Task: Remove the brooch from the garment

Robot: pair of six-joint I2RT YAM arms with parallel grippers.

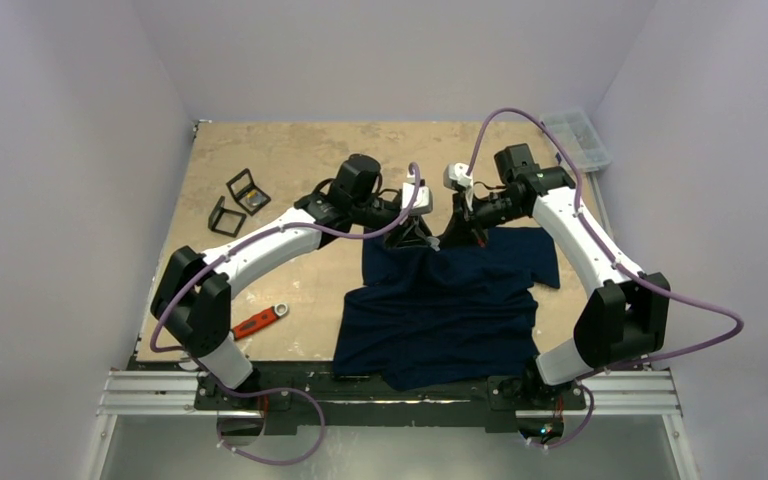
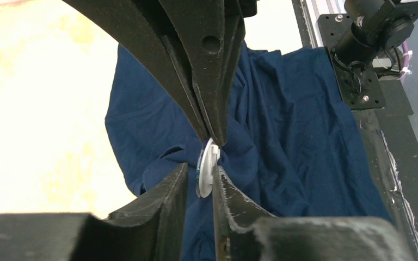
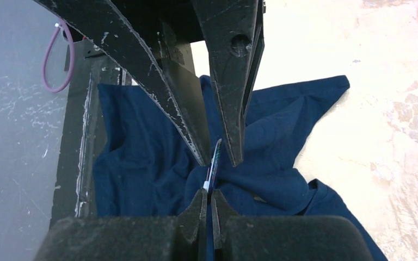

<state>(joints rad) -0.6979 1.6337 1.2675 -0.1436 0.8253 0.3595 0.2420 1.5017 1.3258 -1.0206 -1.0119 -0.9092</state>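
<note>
The navy T-shirt garment [image 1: 440,310] lies crumpled at the table's near middle, with its far part pulled up into a peak. The brooch [image 2: 207,168] is a thin round disc with a white back, seen edge-on there. It also shows in the right wrist view [image 3: 213,163]. My right gripper [image 1: 468,225] [image 3: 208,197] is shut on the brooch's edge, with cloth bunched at its tips. My left gripper [image 1: 418,232] [image 2: 200,176] straddles the disc with its fingers a little apart. One finger [image 2: 223,190] touches the white back, and a gap shows on the other side.
Two small black frames [image 1: 238,200] lie at the back left. A red-handled tool [image 1: 260,320] lies left of the shirt. A clear plastic box [image 1: 577,135] stands at the back right corner. The right arm's base [image 2: 364,54] borders the shirt's near edge.
</note>
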